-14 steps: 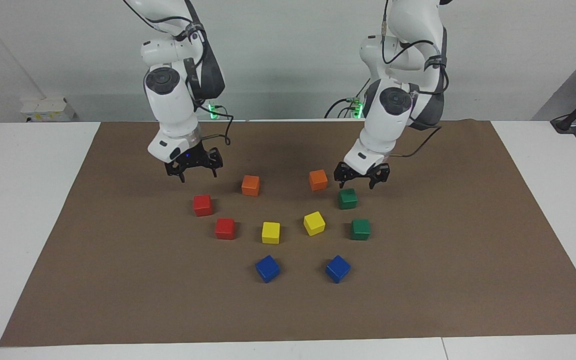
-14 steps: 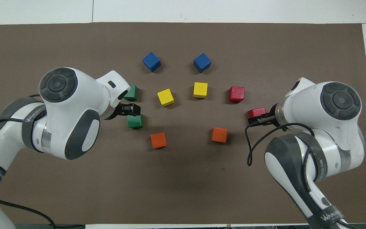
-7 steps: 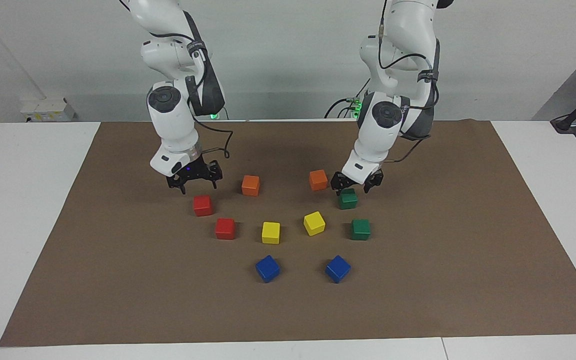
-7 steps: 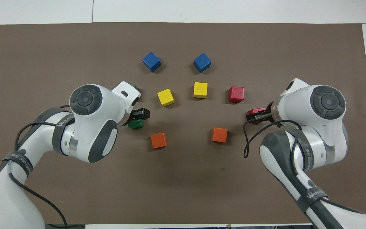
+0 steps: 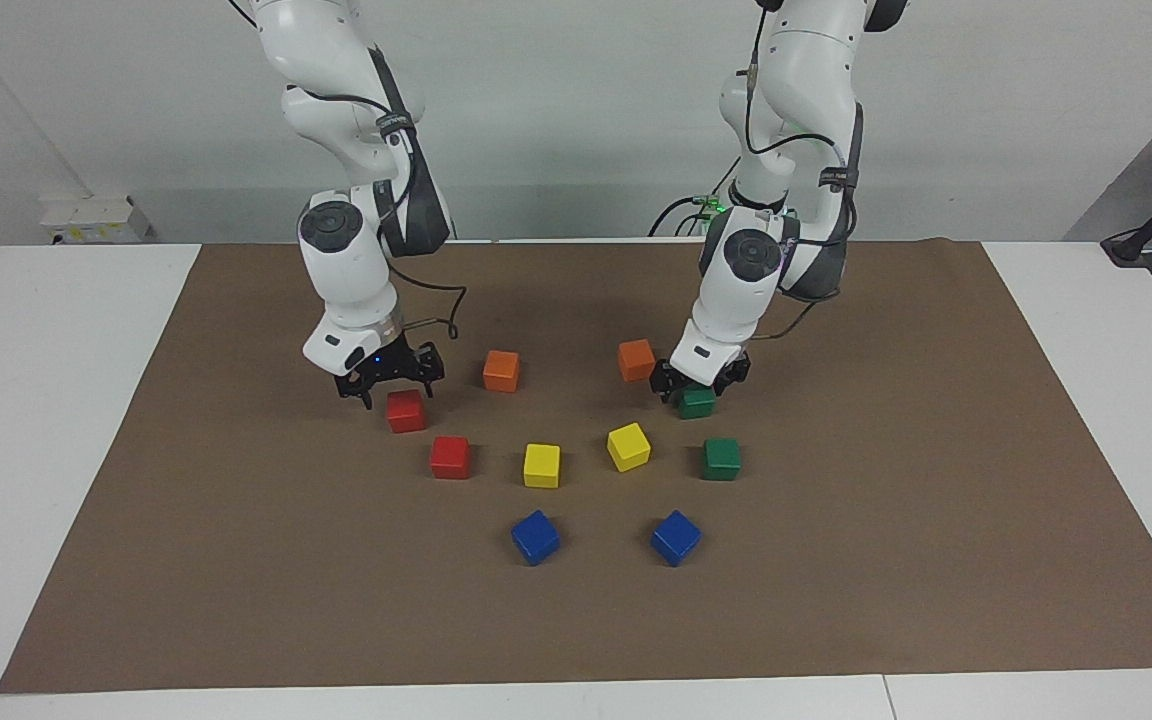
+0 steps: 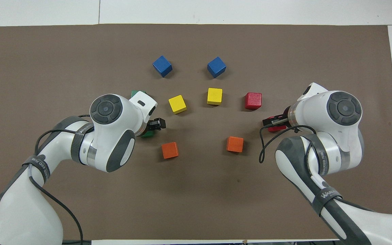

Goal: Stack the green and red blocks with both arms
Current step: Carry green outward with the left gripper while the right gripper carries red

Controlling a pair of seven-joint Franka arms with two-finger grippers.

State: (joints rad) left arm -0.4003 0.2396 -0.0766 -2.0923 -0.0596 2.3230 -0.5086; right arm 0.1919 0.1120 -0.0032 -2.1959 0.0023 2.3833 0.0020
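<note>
Now, line by line:

Left gripper: the left gripper point(image 5: 698, 381) hangs low over the nearer green block point(image 5: 696, 402), fingers spread wide on either side of its top and holding nothing; whether they touch the block cannot be told.

Right gripper: the right gripper point(image 5: 388, 378) hangs just over the nearer red block point(image 5: 405, 411), on the side toward the robots, fingers wide apart and empty.

Green blocks: both lie on the brown mat point(image 5: 896, 500) toward the left arm's end; the farther green block point(image 5: 721, 458) lies apart from the first, uncovered.

Red blocks: both lie toward the right arm's end; the farther red block point(image 5: 450, 457) lies apart from the nearer one.

In the way: an orange cube point(image 5: 636, 360) lies just beside the left gripper, toward the table's middle. The second orange cube point(image 5: 501, 371) lies near the right gripper, with a gap between.

Other things: two yellow cubes point(image 5: 541, 465) point(image 5: 628, 446) lie between the farther red and green blocks. Two blue cubes point(image 5: 535, 537) point(image 5: 675, 537) lie farthest from the robots.

Overhead view: the left arm's wrist covers most of both green blocks.
</note>
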